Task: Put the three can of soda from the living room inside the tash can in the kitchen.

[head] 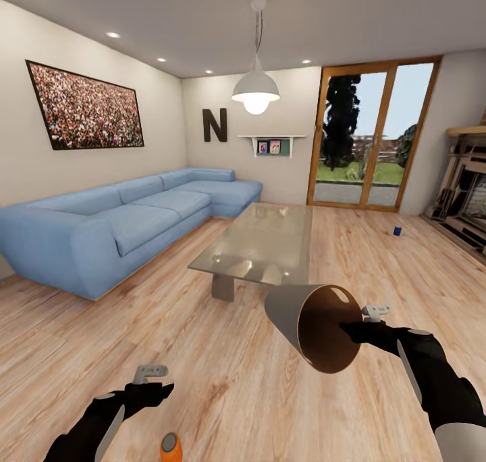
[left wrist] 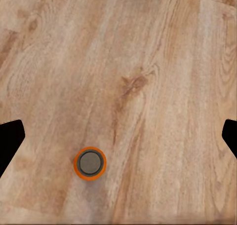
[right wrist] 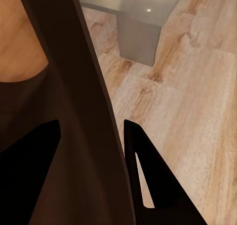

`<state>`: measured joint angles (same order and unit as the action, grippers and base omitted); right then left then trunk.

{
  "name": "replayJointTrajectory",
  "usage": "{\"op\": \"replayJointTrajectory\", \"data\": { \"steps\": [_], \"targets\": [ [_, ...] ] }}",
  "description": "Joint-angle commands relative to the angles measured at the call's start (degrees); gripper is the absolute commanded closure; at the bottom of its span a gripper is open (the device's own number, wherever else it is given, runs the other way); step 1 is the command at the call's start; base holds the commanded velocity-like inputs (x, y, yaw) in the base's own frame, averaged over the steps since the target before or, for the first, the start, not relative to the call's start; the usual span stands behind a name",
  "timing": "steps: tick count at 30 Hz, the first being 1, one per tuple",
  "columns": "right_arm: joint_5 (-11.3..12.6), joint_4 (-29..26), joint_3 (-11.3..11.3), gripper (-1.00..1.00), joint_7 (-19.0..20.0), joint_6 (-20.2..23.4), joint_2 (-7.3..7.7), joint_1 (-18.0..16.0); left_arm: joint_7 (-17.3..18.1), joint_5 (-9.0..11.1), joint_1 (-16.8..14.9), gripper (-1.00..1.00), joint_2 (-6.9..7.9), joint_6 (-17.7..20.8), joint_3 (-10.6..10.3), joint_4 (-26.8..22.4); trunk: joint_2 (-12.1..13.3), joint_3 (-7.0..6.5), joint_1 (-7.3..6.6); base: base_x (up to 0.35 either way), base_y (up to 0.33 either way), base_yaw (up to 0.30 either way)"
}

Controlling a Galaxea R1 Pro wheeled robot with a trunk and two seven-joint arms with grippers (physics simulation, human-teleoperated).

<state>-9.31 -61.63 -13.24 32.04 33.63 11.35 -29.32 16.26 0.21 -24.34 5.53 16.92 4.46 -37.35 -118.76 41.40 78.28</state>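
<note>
An orange can of soda [head: 171, 446] with a grey top stands upright on the wood floor, just below and right of my left gripper [head: 152, 373]. In the left wrist view the same orange can [left wrist: 90, 163] is seen from above, off-centre between the wide-apart fingers of the open left gripper [left wrist: 123, 129]. A dark blue can of soda [head: 397, 230] stands on the floor far off near the fireplace. My right gripper [head: 352, 329] is shut on the rim of the trash can [head: 307, 323], held tipped in the air with its orange-brown mouth facing me. The right wrist view shows the bin wall [right wrist: 74, 87] pinched between the fingers [right wrist: 143, 170].
A glass coffee table [head: 266, 242] stands just beyond the bin. A blue corner sofa [head: 121, 222] runs along the left wall. The fireplace [head: 469, 192] is at the right edge and glass patio doors [head: 374, 138] at the back. Wood floor spreads around me.
</note>
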Motion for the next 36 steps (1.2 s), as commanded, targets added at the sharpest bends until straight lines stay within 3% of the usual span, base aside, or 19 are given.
{"op": "replayJointTrajectory", "data": {
  "steps": [1,24,36],
  "targets": [
    [1.0,-0.1,0.0,1.00,0.2,0.2,-0.01,0.0,0.0,0.0,0.0,-1.00,0.00,-0.2,0.0,0.3,-0.4,0.17,0.22,0.000,0.000,0.000],
    [1.0,-0.6,0.1,1.00,0.2,0.2,-0.01,0.0,-0.1,0.1,-0.1,-1.00,0.05,-0.7,0.0,1.0,-9.6,4.30,5.27,0.000,0.000,0.000],
    [1.0,-0.6,0.1,1.00,0.2,0.2,-0.01,0.0,-0.1,0.1,0.0,-1.00,0.13,-3.3,0.4,1.0,-14.5,6.46,7.91,0.000,0.000,0.000]
  ]
}}
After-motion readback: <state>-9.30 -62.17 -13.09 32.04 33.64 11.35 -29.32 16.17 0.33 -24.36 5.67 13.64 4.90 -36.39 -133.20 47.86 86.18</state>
